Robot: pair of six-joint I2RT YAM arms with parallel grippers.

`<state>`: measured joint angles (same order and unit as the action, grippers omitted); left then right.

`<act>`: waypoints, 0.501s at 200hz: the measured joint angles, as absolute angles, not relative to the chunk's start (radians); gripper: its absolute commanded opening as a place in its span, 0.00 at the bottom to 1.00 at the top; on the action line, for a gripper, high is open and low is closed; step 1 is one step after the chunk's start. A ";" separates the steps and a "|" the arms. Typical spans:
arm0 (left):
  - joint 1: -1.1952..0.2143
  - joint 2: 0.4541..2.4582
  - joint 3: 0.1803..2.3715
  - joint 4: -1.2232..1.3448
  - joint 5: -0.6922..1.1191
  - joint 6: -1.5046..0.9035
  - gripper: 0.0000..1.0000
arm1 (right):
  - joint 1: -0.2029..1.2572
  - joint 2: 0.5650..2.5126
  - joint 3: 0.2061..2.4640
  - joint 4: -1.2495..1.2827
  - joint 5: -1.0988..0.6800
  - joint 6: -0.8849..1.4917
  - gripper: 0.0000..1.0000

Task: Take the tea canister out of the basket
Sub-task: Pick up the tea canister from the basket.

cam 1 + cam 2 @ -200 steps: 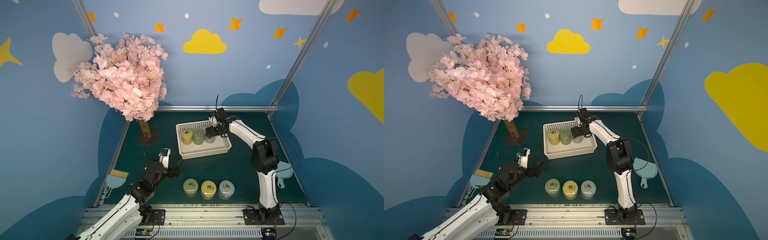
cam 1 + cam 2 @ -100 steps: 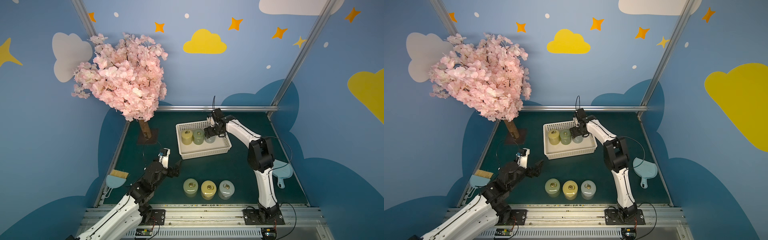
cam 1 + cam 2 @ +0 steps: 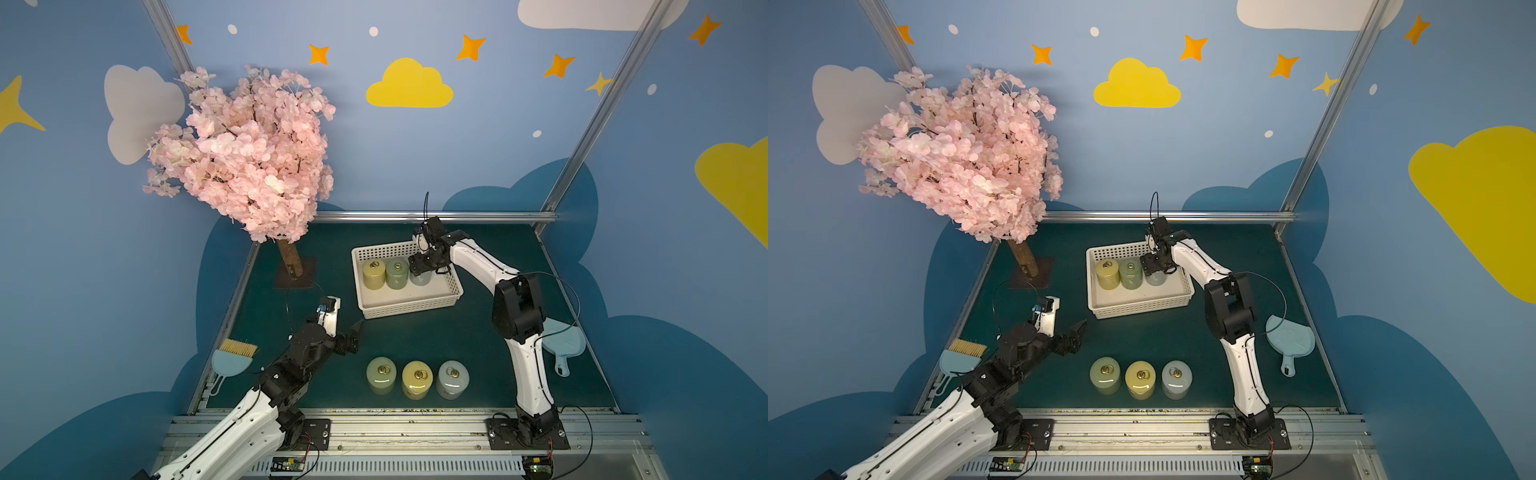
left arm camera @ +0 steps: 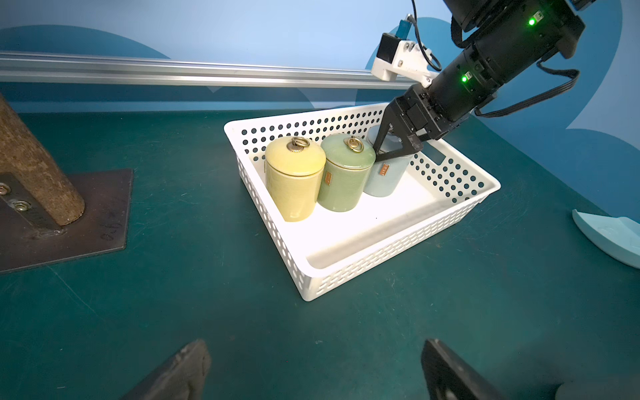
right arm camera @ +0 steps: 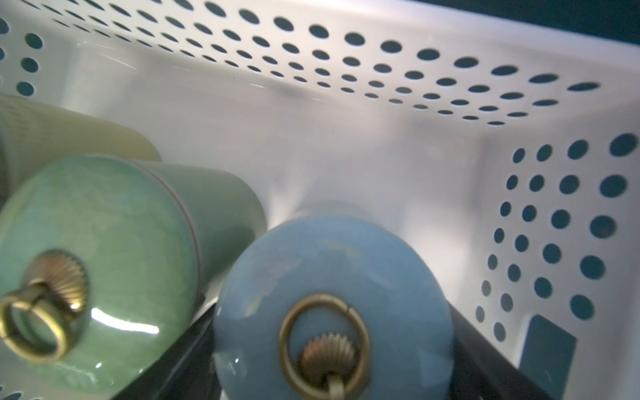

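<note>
White basket [image 4: 381,256] holds three upright jars in a row: yellow canister [image 4: 294,180], green canister [image 4: 343,180], blue canister [image 4: 384,180]. Right gripper [image 4: 394,152] clasps the glossy, ring-topped blue canister. Left gripper [image 4: 313,343] has its jaws spread wide.

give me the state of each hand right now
Left hand: open, holding nothing.
Right hand: closed on the blue canister in the basket.

We've got blue walls [image 3: 415,174] all round: a yellow cloud [image 3: 409,85], white clouds [image 3: 137,112], orange stars [image 3: 471,46], and dark-blue cloud shapes [image 3: 519,195] low down. Aluminium rails [image 3: 436,216] run up the corners and along the back edge. The bench [image 3: 415,336] is dark green matting. A pink blossom tree [image 3: 249,153] stands far left on a rusty steel plate [image 4: 104,214]. We read the light as soft and even.
</note>
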<state>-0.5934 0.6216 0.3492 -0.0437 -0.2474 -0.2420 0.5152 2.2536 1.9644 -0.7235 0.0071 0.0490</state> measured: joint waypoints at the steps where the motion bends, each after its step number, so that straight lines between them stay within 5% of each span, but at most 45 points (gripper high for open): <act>1: -0.593 0.622 0.349 -0.044 -0.247 -0.242 1.00 | 0.515 2.254 1.964 -0.723 0.007 0.049 0.76; 100: -0.593 0.621 0.349 -0.044 -0.247 -0.242 1.00 | 0.518 2.258 1.982 -0.758 0.015 0.047 0.64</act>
<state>-0.5934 0.6209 0.3492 -0.0437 -0.2474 -0.2420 0.5179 2.2578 1.9823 -0.7578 0.0147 0.0467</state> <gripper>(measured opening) 0.999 0.835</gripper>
